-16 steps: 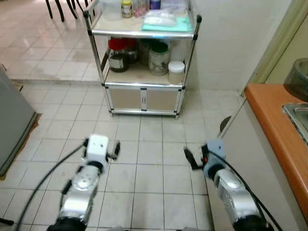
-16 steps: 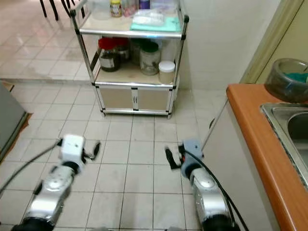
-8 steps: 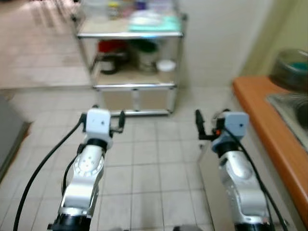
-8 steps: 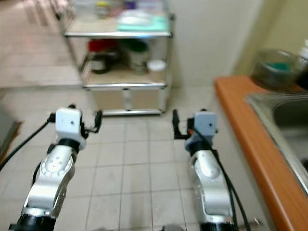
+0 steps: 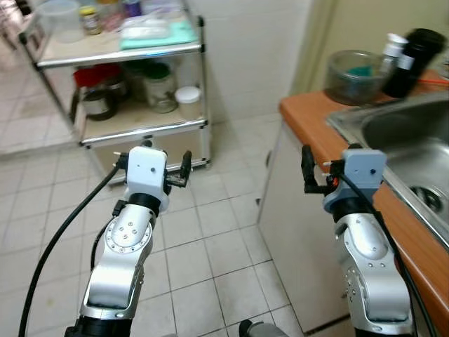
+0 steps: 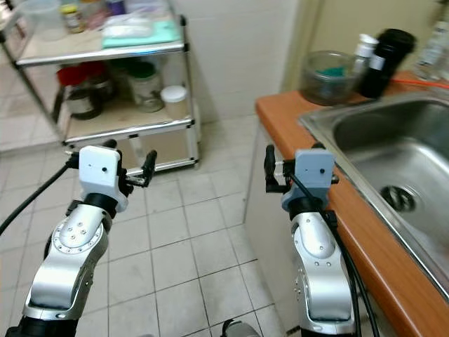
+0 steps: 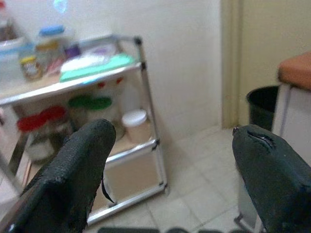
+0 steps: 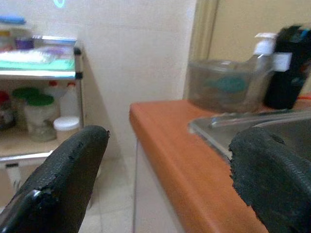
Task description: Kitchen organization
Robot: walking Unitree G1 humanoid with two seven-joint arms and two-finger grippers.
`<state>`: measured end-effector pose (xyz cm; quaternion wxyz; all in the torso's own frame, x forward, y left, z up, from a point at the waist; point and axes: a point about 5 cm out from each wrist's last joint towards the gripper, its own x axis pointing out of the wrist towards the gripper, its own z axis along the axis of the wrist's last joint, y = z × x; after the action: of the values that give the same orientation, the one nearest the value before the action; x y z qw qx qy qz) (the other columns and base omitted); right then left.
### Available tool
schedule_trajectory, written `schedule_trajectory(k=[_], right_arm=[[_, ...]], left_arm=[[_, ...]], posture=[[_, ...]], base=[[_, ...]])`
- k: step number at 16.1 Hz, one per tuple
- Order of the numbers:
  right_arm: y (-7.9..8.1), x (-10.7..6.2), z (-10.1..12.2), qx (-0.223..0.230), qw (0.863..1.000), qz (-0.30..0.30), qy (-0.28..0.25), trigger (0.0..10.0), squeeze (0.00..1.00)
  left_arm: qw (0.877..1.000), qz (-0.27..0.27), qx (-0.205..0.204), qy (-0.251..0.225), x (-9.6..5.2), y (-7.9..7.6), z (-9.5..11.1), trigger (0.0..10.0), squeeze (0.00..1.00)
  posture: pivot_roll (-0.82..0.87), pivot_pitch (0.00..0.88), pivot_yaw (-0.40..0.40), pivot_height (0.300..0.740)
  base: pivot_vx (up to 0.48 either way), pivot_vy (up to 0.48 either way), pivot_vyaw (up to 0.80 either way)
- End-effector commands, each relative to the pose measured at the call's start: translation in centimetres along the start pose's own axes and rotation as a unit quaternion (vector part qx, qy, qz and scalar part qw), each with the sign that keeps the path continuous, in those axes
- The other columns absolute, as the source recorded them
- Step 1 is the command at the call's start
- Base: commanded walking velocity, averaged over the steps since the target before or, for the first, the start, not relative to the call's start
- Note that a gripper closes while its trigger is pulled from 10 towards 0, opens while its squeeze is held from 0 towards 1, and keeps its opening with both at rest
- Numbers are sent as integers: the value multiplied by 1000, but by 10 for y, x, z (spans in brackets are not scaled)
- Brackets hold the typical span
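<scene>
- While nothing is picked yet, I hold both arms raised at chest height: left tool spread and empty over the tiled floor, right tool also spread, empty, just beside the desk edge.
- Wrist views confirm wide gaps btwn the fingers, nothing pinched.
- Likely targets sit on the desk by the sink: clear bowl, black bottle, pump bottle, grouped at the back corner, prob. parked there for washing.
- Metal rack w/ jars stands against the wall, well apart from the desk; looks like the storage spot.
- My guess: approach phase, no item chosen yet.
</scene>
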<state>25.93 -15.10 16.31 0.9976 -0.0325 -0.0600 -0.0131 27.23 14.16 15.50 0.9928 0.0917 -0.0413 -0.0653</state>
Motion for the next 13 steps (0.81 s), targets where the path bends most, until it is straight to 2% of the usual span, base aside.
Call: schedule_trajectory(k=[1,2,3,5,7,9,13], right_arm=[[2,-2,1,-2,1000,-4,3,10000,1000],[1,-3,-2,0,1000,-5,21,10000,1000],[-1,-4,-7,-1,999,-17,44,10000,1000],[-5,-6,-12,22,997,-43,64,10000,1000],[-7,-7,-15,11,995,-52,80,10000,1000],[-4,-8,-16,22,995,-51,85,10000,1000],[-9,-12,-21,19,993,-64,93,10000,1000]], left_arm=[[1000,-10,4,-9,-1,-2,4,10000,0],[1000,-19,-2,-1,-1,-4,4,10000,0],[998,-49,-26,9,0,-9,4,10000,0],[998,-49,-20,16,1,-9,4,10000,0],[999,-28,-32,29,1,-3,-2,10000,0],[997,-41,-47,34,1,-4,-3,10000,0],[998,-47,-22,39,-1,-4,-9,10000,0]], posture=[[-125,0,50,740],[-126,0,52,740],[-123,0,50,740],[-120,0,49,740],[-128,0,58,740],[-127,0,63,740],[-130,0,73,740]], base=[[0,0,-800],[0,0,-800],[0,480,-800],[0,480,-800],[0,0,0],[0,0,0],[0,0,-747]])
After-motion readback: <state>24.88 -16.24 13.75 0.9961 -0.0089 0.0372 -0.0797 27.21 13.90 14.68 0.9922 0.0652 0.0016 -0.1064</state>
